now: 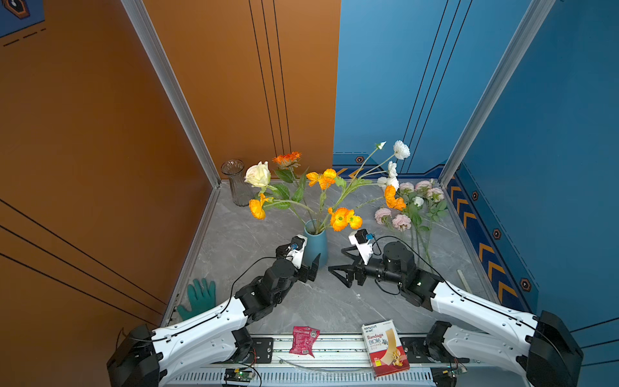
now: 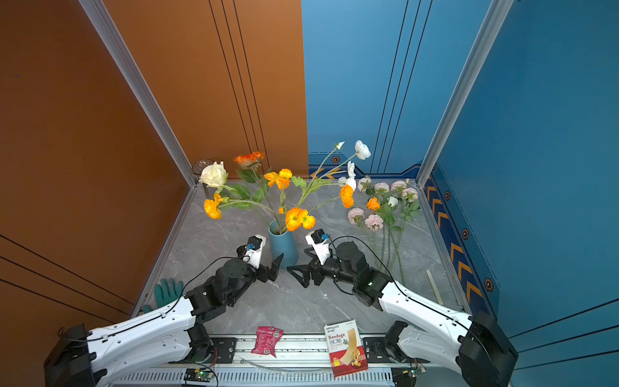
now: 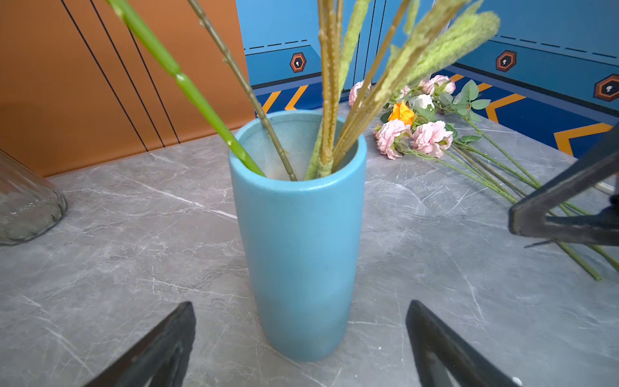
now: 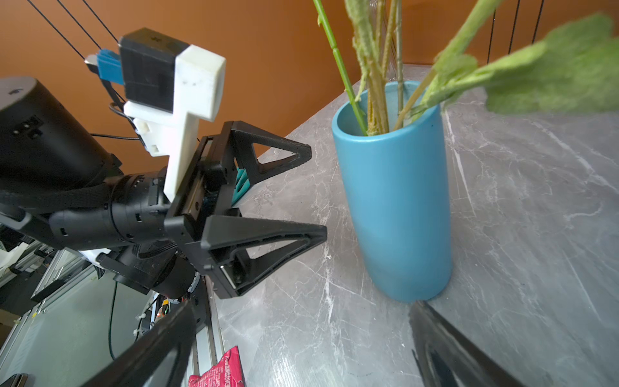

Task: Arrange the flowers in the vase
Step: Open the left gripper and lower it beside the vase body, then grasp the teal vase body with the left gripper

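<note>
A blue vase (image 1: pixel 315 244) (image 2: pixel 283 246) stands upright mid-table with several flowers in it: orange poppies (image 1: pixel 345 218), a cream rose (image 1: pixel 257 174) and white blooms (image 1: pixel 401 149). Their stems show in its mouth (image 3: pixel 321 157). More flowers, pink peonies (image 1: pixel 401 221) (image 3: pixel 430 135) on long stems, lie on the table at the right. My left gripper (image 1: pixel 310 268) (image 3: pixel 300 305) stands open just in front of the vase's body, touching nothing. My right gripper (image 1: pixel 336 258) (image 4: pixel 303 305) is open and empty to the right of the vase (image 4: pixel 395 201), pointing at the left gripper (image 4: pixel 316 192).
A clear glass vase (image 1: pixel 237 182) (image 3: pixel 26 201) stands in the back left corner. A green glove (image 1: pixel 199 298) lies at the left edge. A red packet (image 1: pixel 303 340) and a bandage box (image 1: pixel 385 348) lie on the front rail. Walls enclose the table on three sides.
</note>
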Controlling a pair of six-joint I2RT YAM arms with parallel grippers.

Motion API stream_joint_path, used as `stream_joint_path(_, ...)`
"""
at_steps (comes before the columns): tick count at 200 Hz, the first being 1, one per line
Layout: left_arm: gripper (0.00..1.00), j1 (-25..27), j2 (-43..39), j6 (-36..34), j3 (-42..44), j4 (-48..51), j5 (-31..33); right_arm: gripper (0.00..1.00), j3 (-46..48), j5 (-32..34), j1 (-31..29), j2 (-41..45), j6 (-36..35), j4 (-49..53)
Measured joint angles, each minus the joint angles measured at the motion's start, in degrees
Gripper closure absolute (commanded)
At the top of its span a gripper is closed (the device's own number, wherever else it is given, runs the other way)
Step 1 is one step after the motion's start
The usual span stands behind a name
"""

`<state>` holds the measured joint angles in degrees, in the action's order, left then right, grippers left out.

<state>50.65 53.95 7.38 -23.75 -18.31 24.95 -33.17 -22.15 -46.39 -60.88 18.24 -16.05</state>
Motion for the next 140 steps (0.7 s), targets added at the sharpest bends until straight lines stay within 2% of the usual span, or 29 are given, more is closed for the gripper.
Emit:
stream_joint_path(31, 0.02, -2.54, 7.45, -1.51, 0.39, -10.19, -1.90, 0.00, 0.63, -0.04, 0.33, -0.33, -0.42, 0.04)
stream_joint_path(118, 0.00, -8.92, 24.57, -1.33, -5.90, -24.48, -8.15, 0.00, 0.81, -0.81, 1.53, -3.56, -0.46, -1.07)
stream_joint_path(138, 0.12, -9.46, 27.30, -0.70, -6.56, -27.26, -9.68, 0.00, 0.79, -1.51, 1.86, -4.52, -0.46, -1.09)
stream_joint_path(140, 0.17, -9.49, 27.47, -0.85, -6.56, -27.54, -9.84, 0.00, 0.79, -1.57, 1.88, -4.55, -0.48, -1.09)
